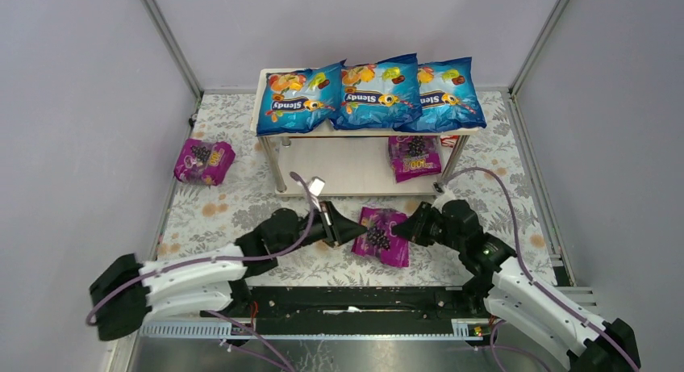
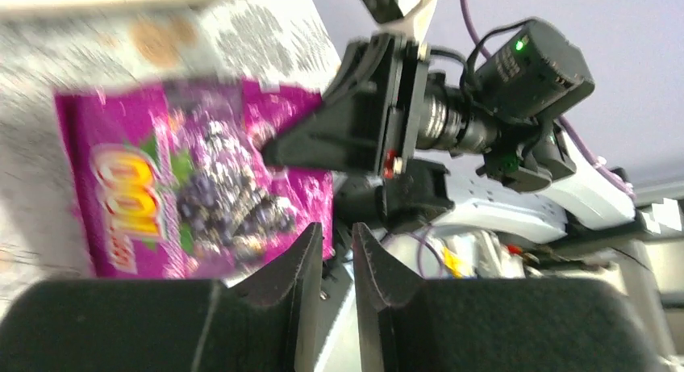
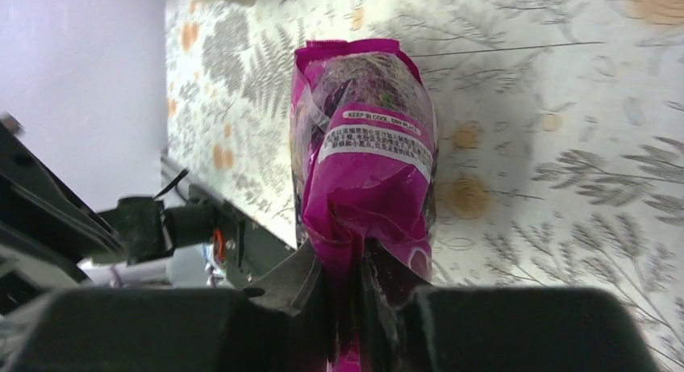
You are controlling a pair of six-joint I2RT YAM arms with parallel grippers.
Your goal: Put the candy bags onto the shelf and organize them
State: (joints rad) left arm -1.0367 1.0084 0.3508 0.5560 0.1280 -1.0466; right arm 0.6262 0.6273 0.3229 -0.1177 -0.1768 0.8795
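Three blue candy bags lie side by side on the top board of the shelf, and a magenta bag lies on its lower board at the right. Another magenta bag sits on the table at the far left. A third magenta bag is in front of the shelf, with my right gripper shut on its crimped end. My left gripper is at the bag's other side, slightly open, with nothing between its fingers.
The table carries a floral fern-print cloth. Grey walls with metal corner posts close in the left, back and right. A black rail runs along the near edge between the arm bases.
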